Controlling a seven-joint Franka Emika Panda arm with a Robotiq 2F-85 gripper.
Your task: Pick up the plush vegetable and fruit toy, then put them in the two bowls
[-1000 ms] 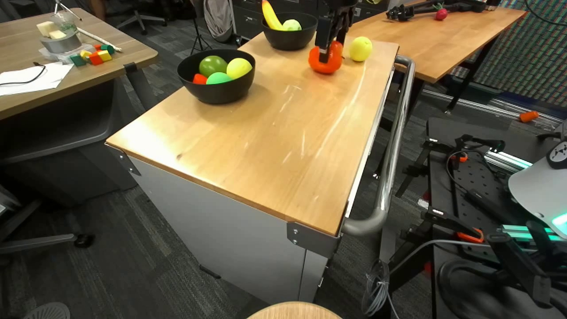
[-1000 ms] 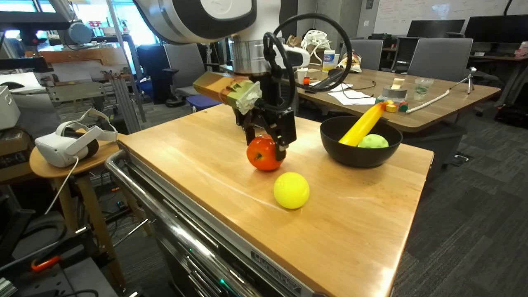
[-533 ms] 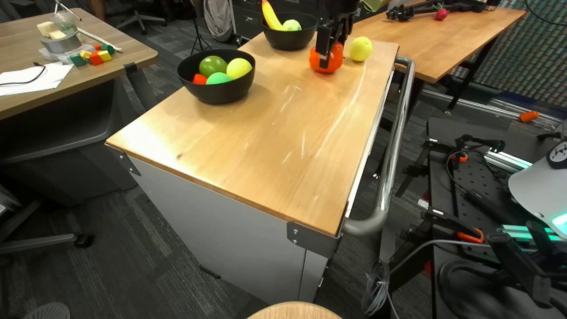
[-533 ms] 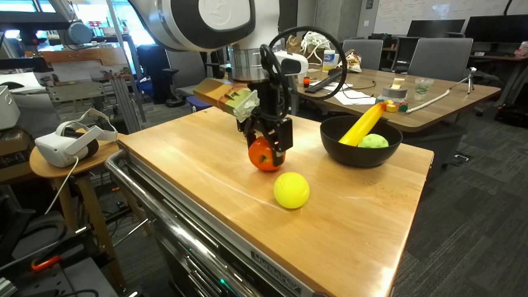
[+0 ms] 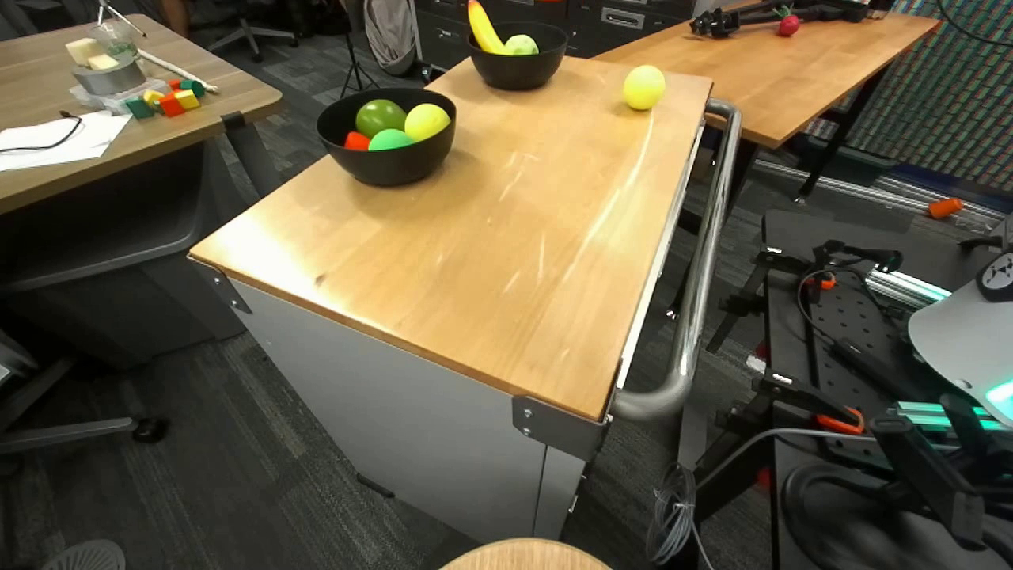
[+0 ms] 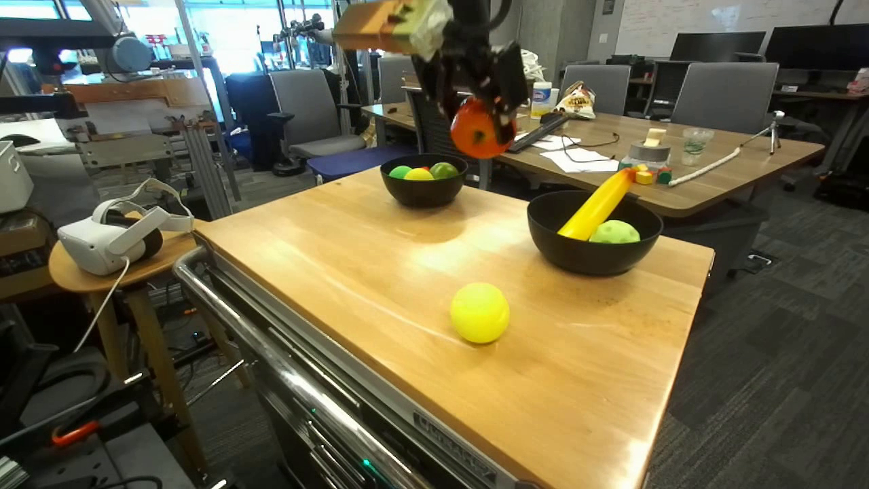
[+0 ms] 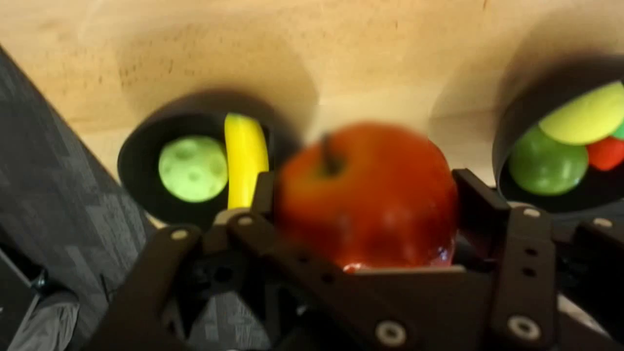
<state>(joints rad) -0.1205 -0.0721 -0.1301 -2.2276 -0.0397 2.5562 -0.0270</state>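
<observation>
High above the wooden top, my gripper [image 6: 478, 121] is shut on a red-orange apple-like round [image 6: 475, 139]. In the wrist view the round [image 7: 375, 185] fills the space between both fingers. A black bowl [image 6: 592, 263] holds the yellow banana [image 6: 597, 207] and a pale green round [image 6: 614, 232]. The second black bowl [image 5: 388, 168] contains a dark green round [image 5: 380, 118], a yellow one [image 5: 427, 121], a bright green one [image 5: 391, 140] and something red [image 5: 357, 141]. A bright yellow ball [image 6: 480, 313] lies loose on the top. My gripper is outside the frame in an exterior view.
A metal handrail [image 6: 285, 380] runs along one side of the cart top [image 5: 475, 253]. A desk [image 5: 47, 71] with paper and small blocks stands beyond the bowls. On a stool sits a white headset [image 6: 112, 241].
My gripper has closed around the red-orange round and lifted it well off the cart top, which brings the second bowl into sight behind it. The yellow ball and both bowls have stayed put.
</observation>
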